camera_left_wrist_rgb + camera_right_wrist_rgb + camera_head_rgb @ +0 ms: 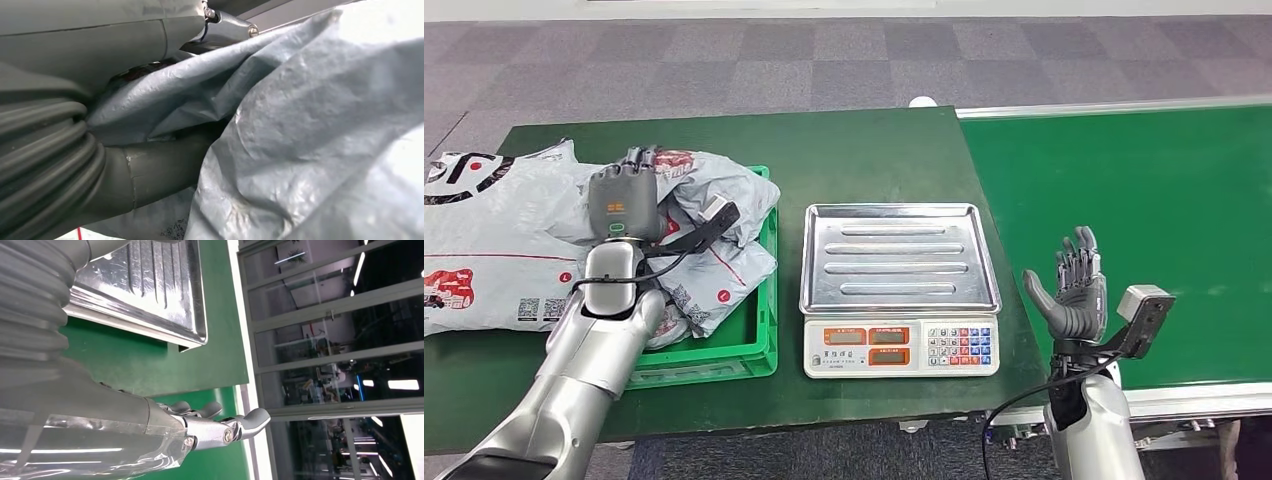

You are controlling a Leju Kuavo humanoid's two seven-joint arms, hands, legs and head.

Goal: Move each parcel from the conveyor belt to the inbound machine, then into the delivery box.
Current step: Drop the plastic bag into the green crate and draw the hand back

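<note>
- From high on the body we look forward and down over the table point(874, 150), scale point(900, 290) and conveyor belt point(1144, 200).
- Our left wrist camera sits pressed close against grey parcel point(310, 125) wrap; its facing is hard to judge.
- Our right wrist camera looks along the right hand point(210, 427), sharing the scale's tray point(150, 285) with the head view.

Under my left hand point(624, 200) the grey parcel point(714, 190) is crinkled glossy plastic film; the scale tray point(899, 258) is ribbed shiny metal.
</note>
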